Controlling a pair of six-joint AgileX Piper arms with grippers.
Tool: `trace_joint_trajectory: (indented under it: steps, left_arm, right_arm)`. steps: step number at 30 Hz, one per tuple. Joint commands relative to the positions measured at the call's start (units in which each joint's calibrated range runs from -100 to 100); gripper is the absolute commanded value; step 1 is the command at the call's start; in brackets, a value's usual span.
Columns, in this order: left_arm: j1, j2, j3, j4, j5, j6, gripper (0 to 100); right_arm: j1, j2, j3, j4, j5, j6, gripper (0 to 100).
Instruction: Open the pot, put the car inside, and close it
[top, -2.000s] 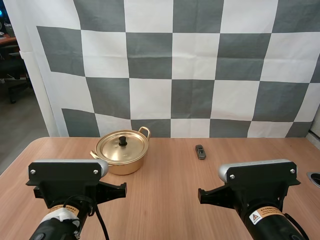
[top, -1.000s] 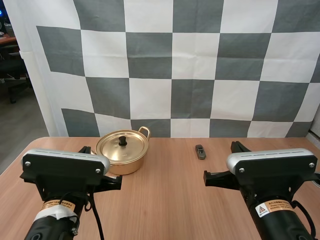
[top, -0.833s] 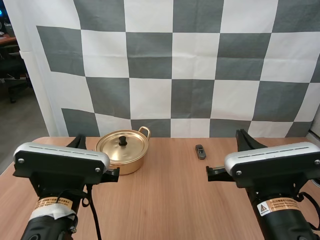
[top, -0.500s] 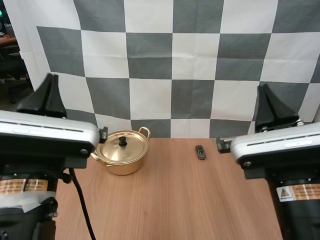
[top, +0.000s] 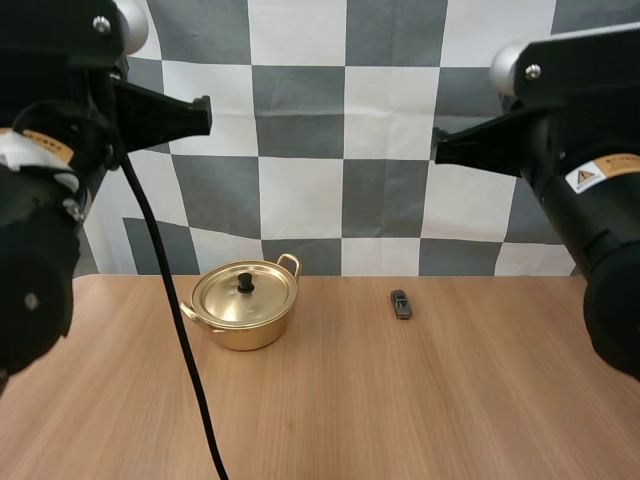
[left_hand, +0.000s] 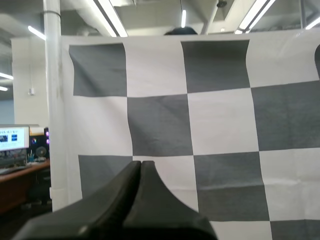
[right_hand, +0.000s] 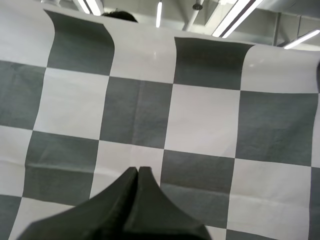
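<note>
- Pot (top: 244, 310): a golden one, standing upright on the wooden counter (top: 400, 400), left of the middle and towards the far edge.
- Its lid (top: 244, 293) is on and sits flat, with a black knob (top: 245, 282) at the centre; the pot is closed.
- Two small loop handles show, one at the back right (top: 289, 262) and one at the front left (top: 187, 311).
- The car (top: 401, 304), small and dark, lies on the counter to the right of the pot, well apart from it and about level with it.
- The left arm (top: 40, 200) is raised high at the left side of the high view, well above the counter and touching nothing.
- The right arm (top: 590, 200) is raised high at the right side, likewise clear of the pot and the car.
- The left jaws are clenched on nothing: in the left wrist view the fingers (left_hand: 120, 200) lie together as one dark wedge.
- The right jaws are clenched on nothing too: the fingers (right_hand: 120, 205) meet in a single wedge.
</note>
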Motion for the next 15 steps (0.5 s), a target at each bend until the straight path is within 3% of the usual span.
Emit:
trace_joint_trajectory:
  steps: [1,5,10,15]
  left_arm:
    - [-0.01,26.58,-54.70,-0.94,87.16,0.98,0]
    - [-0.01,32.99,-54.41,-2.42,91.53,4.52,0]
    - [-0.01,39.17,-51.52,-3.88,93.74,5.00,0]
    - [-0.01,40.36,-47.72,-0.21,91.33,5.00,0]
  right_arm:
    - [-0.05,23.65,-48.61,-1.84,87.53,0.03,0]
    - [-0.05,28.78,-45.91,-6.14,93.11,0.03,0]
    - [-0.05,30.04,-42.61,-6.32,93.83,0.03,0]
    - [-0.05,30.04,-41.91,-5.92,93.82,0.03,0]
